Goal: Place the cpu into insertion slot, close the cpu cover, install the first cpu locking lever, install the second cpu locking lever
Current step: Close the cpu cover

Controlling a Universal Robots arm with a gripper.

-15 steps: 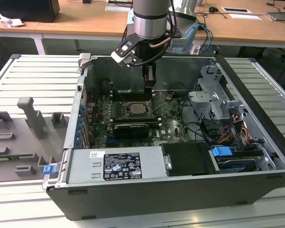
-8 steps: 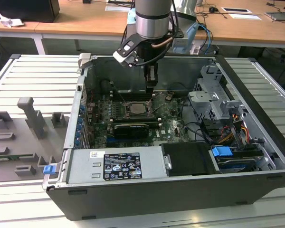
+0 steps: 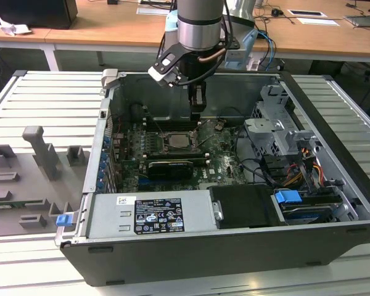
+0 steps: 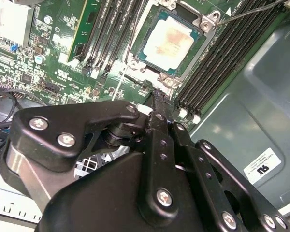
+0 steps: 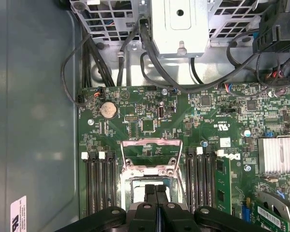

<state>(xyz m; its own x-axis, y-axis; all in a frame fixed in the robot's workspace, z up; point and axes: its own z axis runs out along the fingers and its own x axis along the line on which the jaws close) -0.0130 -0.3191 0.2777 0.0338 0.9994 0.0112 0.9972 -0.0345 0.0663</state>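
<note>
The cpu (image 4: 166, 39), with its silvery-beige top, lies flat in the insertion slot (image 4: 207, 25) on the green motherboard (image 5: 150, 113). In the exterior view the slot (image 3: 176, 140) sits mid-board inside the open computer case. The cpu cover (image 5: 152, 142), a thin silver frame, stands tilted up on its hinge beside the slot. My gripper (image 4: 157, 94) is shut with nothing between its fingers. Its tip (image 5: 155, 188) hangs just above the slot's edge, near the raised cover. In the exterior view the gripper (image 3: 197, 112) points straight down behind the slot. A thin lever rod (image 4: 249, 13) sticks up at one corner.
Black memory slots (image 5: 99, 179) flank the socket on both sides. A silver heatsink (image 5: 279, 154), a drive cage (image 3: 274, 126) with cables, and a power supply (image 3: 151, 214) crowd the case. Grey fixtures (image 3: 40, 151) stand on the table at the exterior view's left.
</note>
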